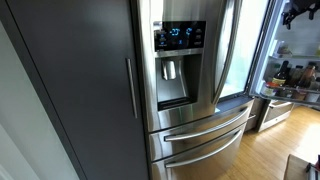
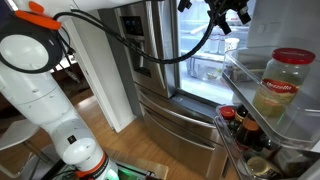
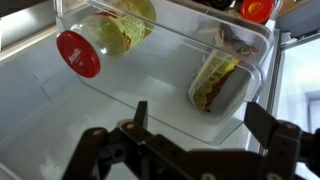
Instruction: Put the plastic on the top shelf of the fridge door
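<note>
In the wrist view the plastic, a clear wrapped packet with green and red contents, lies in the clear top shelf bin of the fridge door, beside a jar with a red lid. My gripper is open and empty, its fingers apart just outside the bin's rim near the packet. In both exterior views the gripper hangs high by the open fridge. The fridge door stands open. Its bin with the jar shows from inside.
The steel door with the blue-lit dispenser panel is shut, with two drawers below and a dark cabinet beside it. A lower door shelf holds several bottles. The white robot arm stands on a stand above the wooden floor.
</note>
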`<state>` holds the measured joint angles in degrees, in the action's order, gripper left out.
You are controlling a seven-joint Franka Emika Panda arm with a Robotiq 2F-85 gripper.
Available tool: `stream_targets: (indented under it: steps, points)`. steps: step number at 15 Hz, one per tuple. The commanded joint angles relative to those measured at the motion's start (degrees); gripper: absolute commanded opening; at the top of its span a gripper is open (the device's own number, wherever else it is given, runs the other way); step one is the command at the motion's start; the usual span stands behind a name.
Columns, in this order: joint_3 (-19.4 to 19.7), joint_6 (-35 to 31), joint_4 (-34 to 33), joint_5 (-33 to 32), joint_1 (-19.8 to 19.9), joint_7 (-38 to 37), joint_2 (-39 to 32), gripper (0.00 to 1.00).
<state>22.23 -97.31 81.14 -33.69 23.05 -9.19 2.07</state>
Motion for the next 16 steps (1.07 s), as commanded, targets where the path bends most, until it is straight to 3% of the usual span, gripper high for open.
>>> stream_targets:
  steps: [1,6,9,16]
  points:
    - [0.0,0.5,-0.8,0.1,-0.2,0.0,-0.2,1.0]
    - [0.0,0.5,-0.8,0.1,-0.2,0.0,-0.5,1.0]
    - [-1.2,0.7,2.2,-1.4,-1.0,-5.5,3.4,1.0]
    - [-1.6,10.1,5.1,-1.3,0.6,-20.7,10.2,1.0]
